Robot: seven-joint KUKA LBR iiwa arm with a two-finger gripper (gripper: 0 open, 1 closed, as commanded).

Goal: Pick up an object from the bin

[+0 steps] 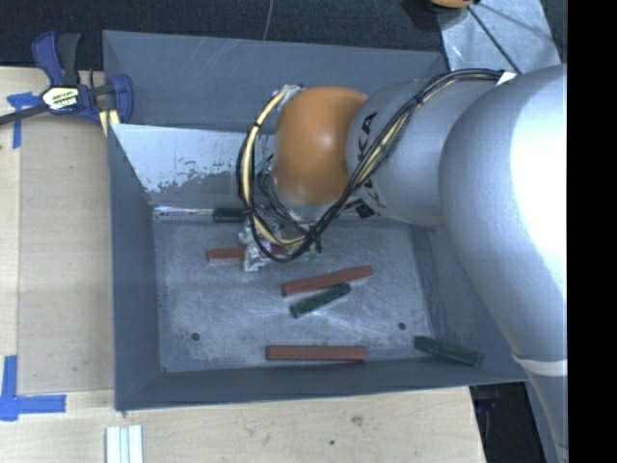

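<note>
Hand [255, 257] low in the grey metal bin [133, 287]
Sits just beside a short reddish-brown stick [224, 255]; can't tell if it's open or closed.

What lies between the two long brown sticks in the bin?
A short dark green stick, close beside the upper brown stick, in the camera view.

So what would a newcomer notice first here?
The big silver arm with its orange cover, reaching in from the right over the bin. Its gripper is low by a short red-brown piece left of centre; a red-brown stick and dark green stick lie nearby.
</note>
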